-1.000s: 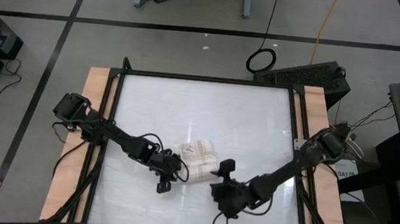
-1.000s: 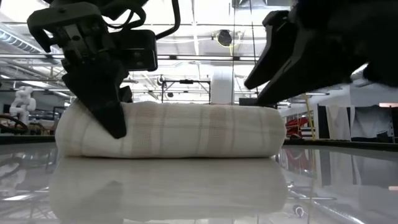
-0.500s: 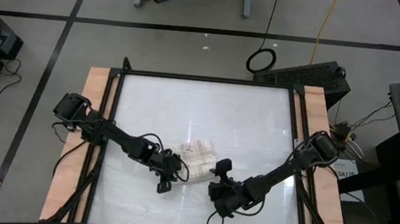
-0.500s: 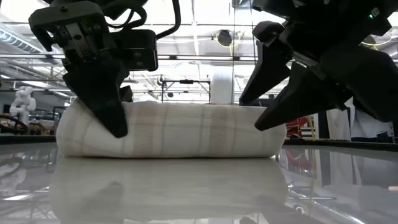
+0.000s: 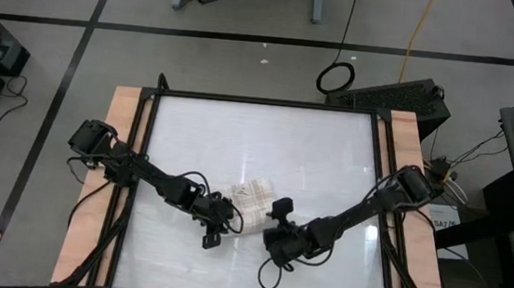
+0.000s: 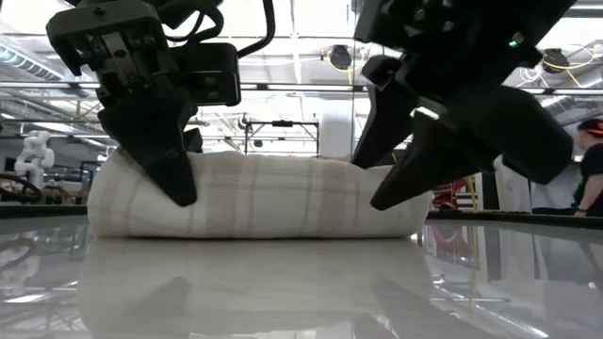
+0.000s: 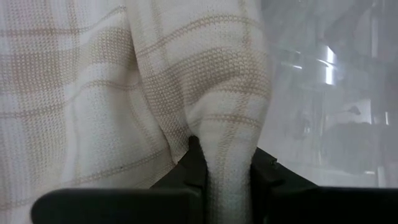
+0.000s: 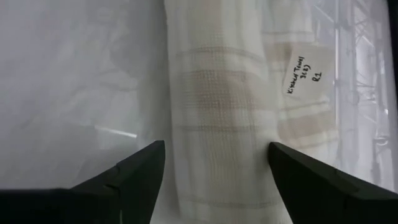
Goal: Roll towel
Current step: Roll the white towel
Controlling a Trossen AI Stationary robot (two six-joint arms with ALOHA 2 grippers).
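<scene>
The towel (image 5: pixel 254 198) lies as a short, thick roll near the middle of the glossy white desk (image 5: pixel 239 133), toward its near edge, its plaid bands wrapping round the bundle and a small handwritten tag (image 8: pixel 304 73) showing on its upper side. In the low view the roll sits flat on the surface, rounded at both ends.

The left gripper (image 5: pixel 223 218) is at the roll's left end, and its jaws are drawn narrow on a pinch of cloth: the left wrist view shows a fold of the towel (image 7: pixel 227 165) squeezed between the two dark fingers. This hold looks meant to keep that end from loosening or sliding while the other arm works.

The right gripper (image 8: pixel 216 163) stands at the roll's right part with its jaws spread wide and empty, one finger on each side of the roll, as the right wrist view shows. Judging by that straddle, it is placed to close across the bundle, either to tighten the roll or to turn it further.
</scene>
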